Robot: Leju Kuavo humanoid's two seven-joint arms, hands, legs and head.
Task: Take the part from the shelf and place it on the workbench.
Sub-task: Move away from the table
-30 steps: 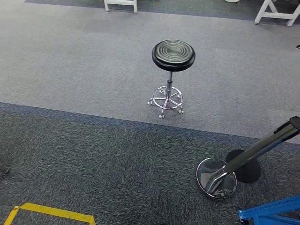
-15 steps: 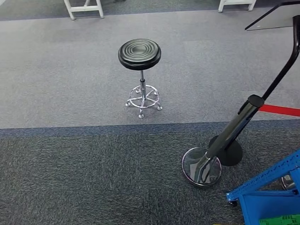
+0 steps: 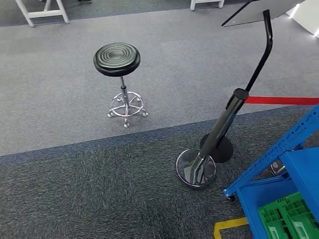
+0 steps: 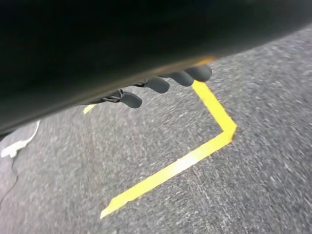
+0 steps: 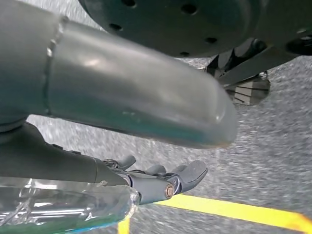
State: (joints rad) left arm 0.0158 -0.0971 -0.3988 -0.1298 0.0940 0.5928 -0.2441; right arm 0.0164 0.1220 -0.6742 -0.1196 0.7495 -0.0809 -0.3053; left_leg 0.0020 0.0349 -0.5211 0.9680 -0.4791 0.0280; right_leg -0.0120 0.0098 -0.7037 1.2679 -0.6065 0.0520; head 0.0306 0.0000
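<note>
A blue metal shelf (image 3: 278,149) comes in at the lower right of the head view, with a green slotted crate (image 3: 287,216) on its low level. What lies in the crate is cut off by the picture's edge. My left hand (image 4: 158,85) hangs over the grey carpet with its dark fingers stretched out and apart, holding nothing. My right hand (image 5: 162,178) also hangs over the carpet, its thick grey thumb (image 5: 140,102) in front and its fingers straight, with nothing between them.
A black round stool (image 3: 117,59) on a chrome base stands on the carpet ahead. A tilted barrier post (image 3: 226,119) with a chrome foot (image 3: 196,168) and a red belt (image 3: 282,100) stands beside the shelf. Yellow floor tape (image 3: 229,225) marks the shelf's corner. White table legs (image 3: 41,12) stand far off.
The whole picture has slid left as the camera turned right. The stool moved towards the left of the picture, and the blue shelf with the green crate has come further into it.
</note>
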